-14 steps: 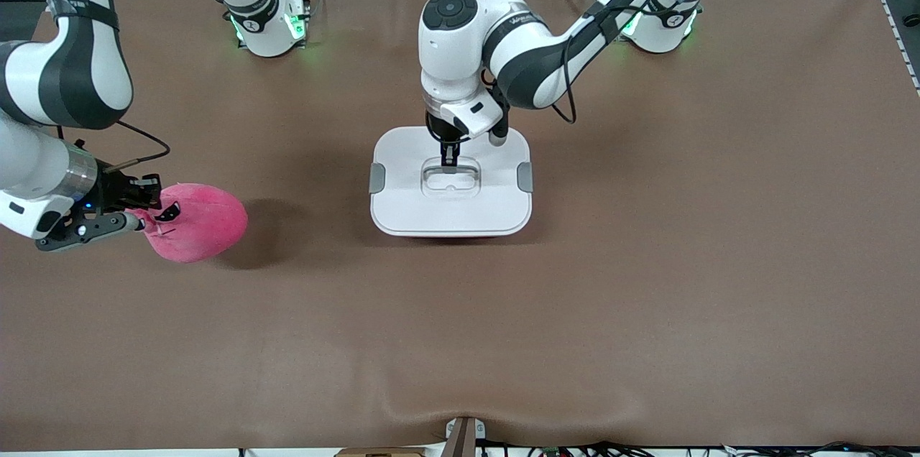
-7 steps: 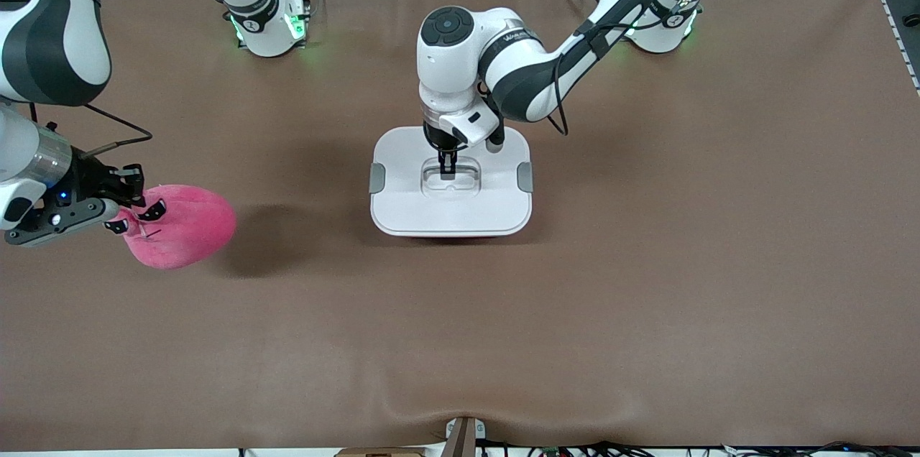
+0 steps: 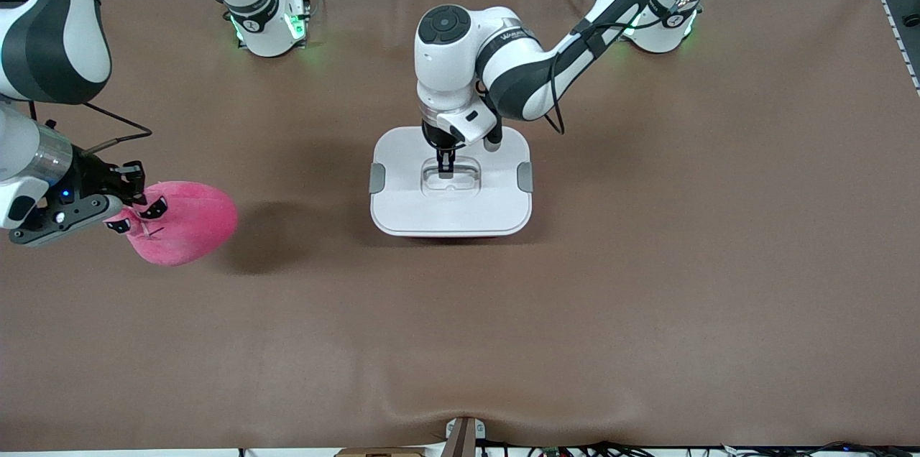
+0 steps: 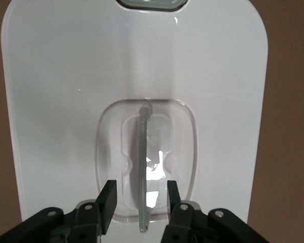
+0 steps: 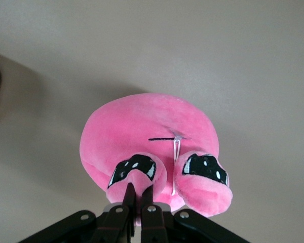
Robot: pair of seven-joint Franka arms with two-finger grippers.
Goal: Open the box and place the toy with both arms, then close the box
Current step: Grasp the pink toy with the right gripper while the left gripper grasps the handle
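Straddling the clear handle (image 4: 143,172) of the box (image 3: 451,209), the left hand (image 3: 445,167) stands directly over the lid's recessed centre, its two fingers (image 4: 107,198) parted, one on each side of the thin handle bar and not yet pressed against it. The handle's long axis runs straight between those fingers, so a plain closing should catch it across its narrow width; judged from this, the lid lift is the step in hand, and it depends on the fingers staying centred on the bar. The box sits mid-counter (image 3: 647,299) with its white lid on and both grey side clips (image 3: 376,177) visible at the lid's short ends; whether they are latched cannot be told. The right hand (image 5: 138,200) is clenched on the toy (image 3: 183,222) at one of its bulging eyes (image 5: 133,170), holding it aloft over the counter well away from the box, toward the right arm's end. That arm waits. The left arm is plainly the nearer to the box, and the toy cannot go in until the lid is off.
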